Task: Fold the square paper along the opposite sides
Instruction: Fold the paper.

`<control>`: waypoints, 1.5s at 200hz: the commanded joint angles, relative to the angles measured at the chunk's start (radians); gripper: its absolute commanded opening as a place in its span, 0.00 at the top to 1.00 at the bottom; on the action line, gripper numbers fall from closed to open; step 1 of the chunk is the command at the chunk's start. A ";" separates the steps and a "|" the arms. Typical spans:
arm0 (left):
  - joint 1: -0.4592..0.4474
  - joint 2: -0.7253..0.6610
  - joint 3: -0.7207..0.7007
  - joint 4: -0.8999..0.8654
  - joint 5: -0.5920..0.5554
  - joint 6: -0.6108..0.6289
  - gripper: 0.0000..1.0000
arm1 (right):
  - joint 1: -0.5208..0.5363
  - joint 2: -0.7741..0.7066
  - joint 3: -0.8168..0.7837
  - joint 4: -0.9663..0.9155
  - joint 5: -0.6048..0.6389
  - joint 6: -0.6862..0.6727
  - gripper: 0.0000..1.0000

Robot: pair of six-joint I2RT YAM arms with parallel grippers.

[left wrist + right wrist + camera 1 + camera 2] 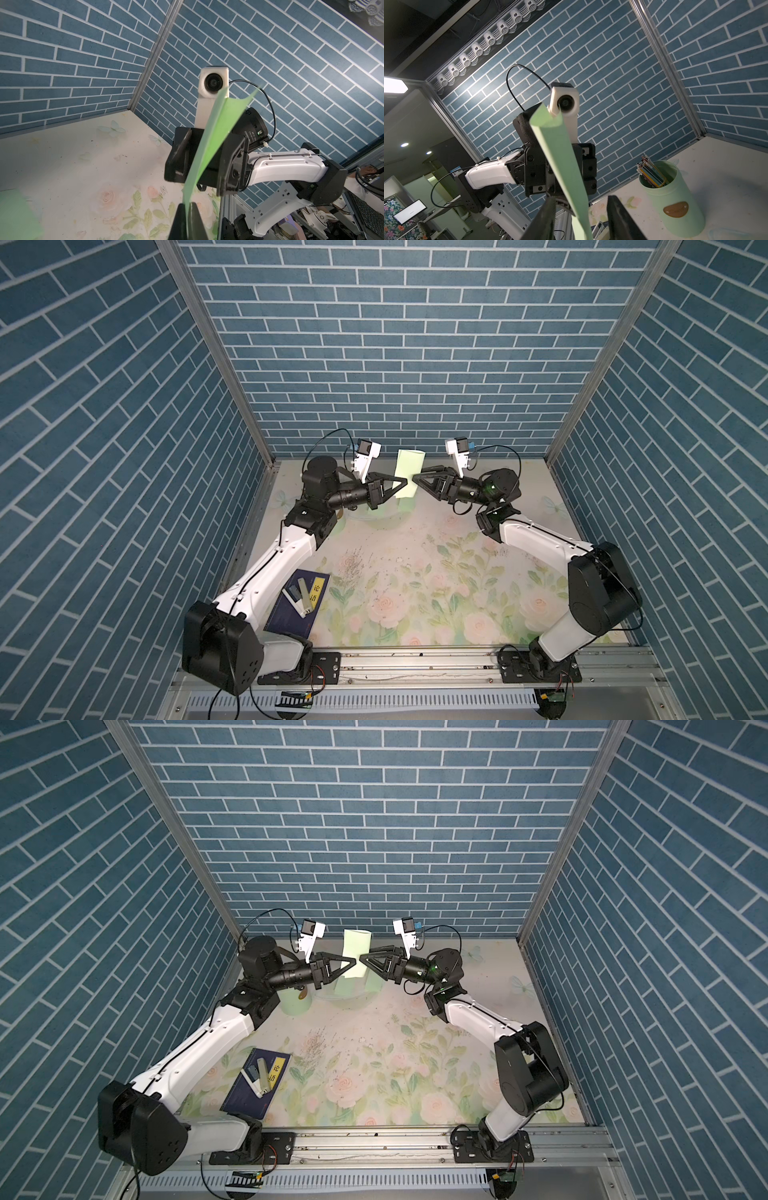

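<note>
The light green paper (pixel 409 472) hangs upright in the air at the back middle of the table, bent over on itself with a rounded top edge; both top views show it (pixel 356 950). My left gripper (pixel 404 482) comes in from the left and is shut on the paper's lower part. In the left wrist view its fingertips (pixel 182 209) pinch the sheet (pixel 216 133). My right gripper (pixel 419 473) faces it from the right and is open. In the right wrist view the paper (pixel 560 155) passes between the right gripper's (pixel 583 220) spread fingers (pixel 548 218) without touching them.
A mint green pen cup (pixel 675 199) (pixel 295 1004) with pencils stands on the floral table (pixel 415 572), partly under my left arm. A dark blue book (pixel 297 601) with small white items on it lies at the front left. Blue brick walls close in three sides.
</note>
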 commanded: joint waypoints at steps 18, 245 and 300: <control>0.003 -0.030 -0.025 0.018 0.016 -0.003 1.00 | -0.007 0.042 0.093 0.095 0.000 0.068 0.72; 0.006 -0.044 -0.011 -0.029 0.006 0.034 1.00 | -0.001 0.024 -0.014 0.210 -0.023 0.111 0.36; 0.014 -0.043 -0.003 -0.036 0.007 0.035 1.00 | 0.063 0.047 -0.103 0.312 -0.067 0.149 0.40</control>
